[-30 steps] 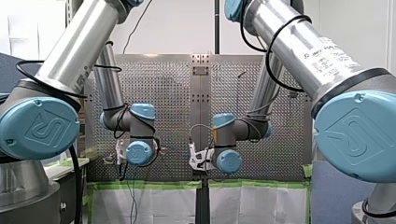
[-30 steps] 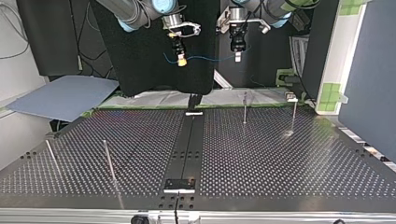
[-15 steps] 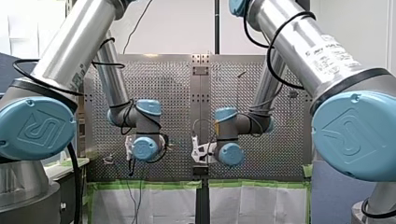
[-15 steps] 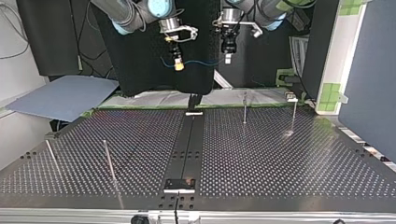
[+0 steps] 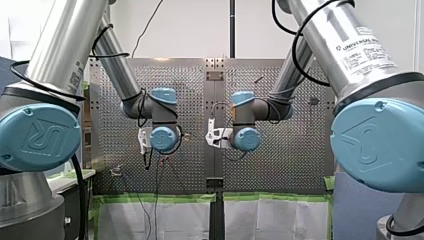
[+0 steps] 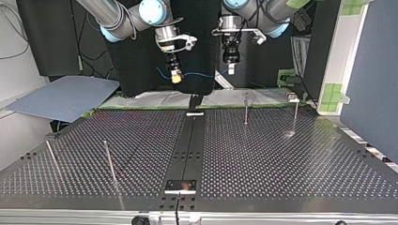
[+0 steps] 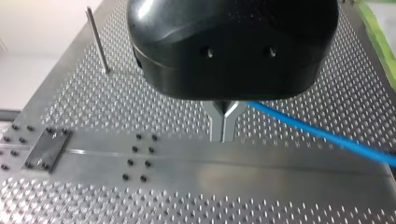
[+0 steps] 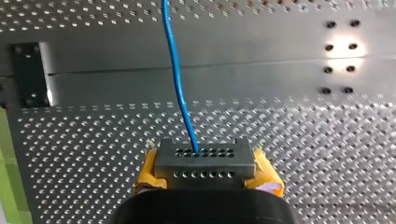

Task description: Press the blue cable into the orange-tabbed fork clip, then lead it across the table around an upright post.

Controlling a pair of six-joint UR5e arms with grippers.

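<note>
The blue cable (image 6: 199,74) hangs in a short span between my two grippers, above the table's far edge in the top view. My left gripper (image 7: 223,133) has its metal fingers pinched shut on the cable (image 7: 322,137), which trails off to one side. My right gripper (image 8: 204,163), with yellow pads, is shut on the cable (image 8: 175,70), which runs straight ahead of it. In the top view my right gripper (image 6: 175,77) is at the left and my left gripper (image 6: 231,70) at the right. A small clip (image 6: 293,98) sits at the far right table edge; its tab colour does not show.
Thin upright posts stand on the perforated table (image 6: 281,159): two at the top view's far right (image 6: 246,108) (image 6: 295,117) and two at the near left (image 6: 109,161) (image 6: 51,158). A dark centre strip (image 6: 187,145) runs down the middle. One post (image 7: 97,42) shows beyond my left gripper.
Both wrists rose in the front view and drew closer together. In the top view both grippers came lower and slightly left, carrying the cable between them.
</note>
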